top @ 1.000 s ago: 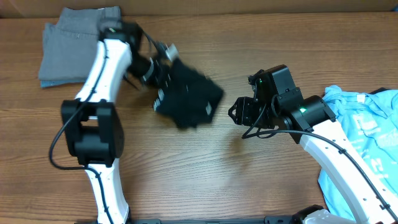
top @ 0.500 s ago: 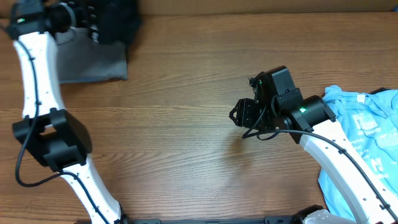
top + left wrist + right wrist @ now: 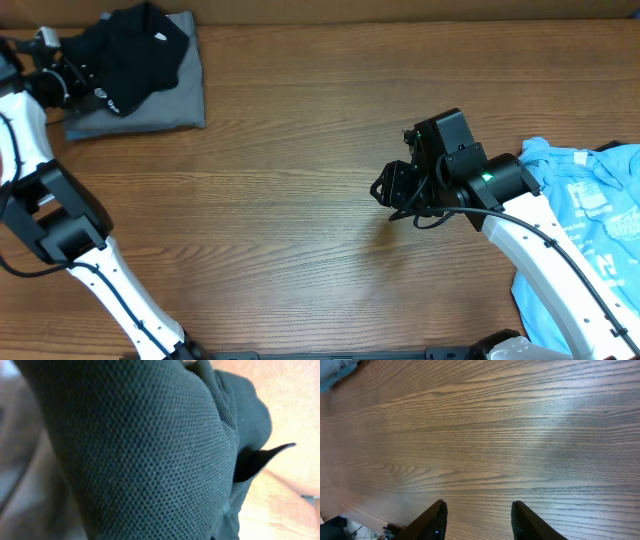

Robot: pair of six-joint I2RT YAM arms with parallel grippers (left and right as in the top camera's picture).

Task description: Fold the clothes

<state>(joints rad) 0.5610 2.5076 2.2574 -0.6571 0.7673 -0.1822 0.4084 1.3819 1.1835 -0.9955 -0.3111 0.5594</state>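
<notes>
The black shirt point(image 3: 135, 50) lies bunched on top of a folded grey garment point(image 3: 160, 105) at the far left back of the table. My left gripper point(image 3: 68, 78) is at the shirt's left edge and seems shut on it. The left wrist view is filled with black knit fabric point(image 3: 150, 450), and the fingers are hidden. My right gripper point(image 3: 385, 188) is open and empty, well above bare wood right of the middle; its two fingers point(image 3: 479, 505) show nothing between them. The light blue printed tee point(image 3: 590, 230) lies crumpled at the right edge, and a corner of the grey garment shows in the right wrist view.
The wooden table point(image 3: 300, 200) runs between the two arms. The back edge of the table is just behind the grey garment. The right arm point(image 3: 520, 215) partly lies over the blue tee.
My left arm swung the black shirt from the table's middle to the far left back and lowered it onto the grey garment. The right arm has stayed still.
</notes>
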